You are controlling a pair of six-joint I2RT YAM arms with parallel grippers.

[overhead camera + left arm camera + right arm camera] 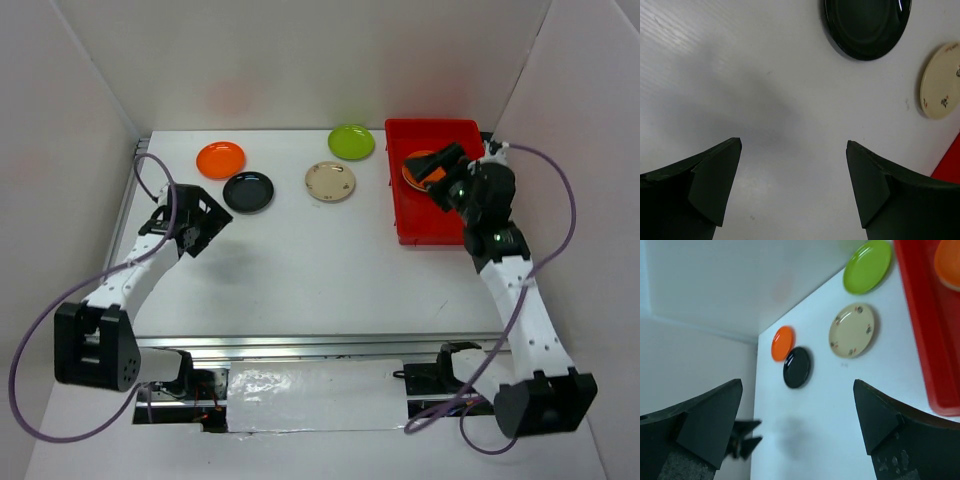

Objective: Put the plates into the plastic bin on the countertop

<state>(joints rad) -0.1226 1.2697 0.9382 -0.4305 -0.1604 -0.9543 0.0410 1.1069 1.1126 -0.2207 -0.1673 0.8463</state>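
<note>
Hovering over plastic bin, right claw released, orange plate inside, just beneath

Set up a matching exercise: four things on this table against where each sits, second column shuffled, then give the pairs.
1. black plate
2. lime plate
3. cream plate
4. bin

A. under the right gripper
B. between the black plate and the bin
C. nearest the left gripper
D. beside the bin's far corner

Pairs: 1-C, 2-D, 3-B, 4-A
</note>
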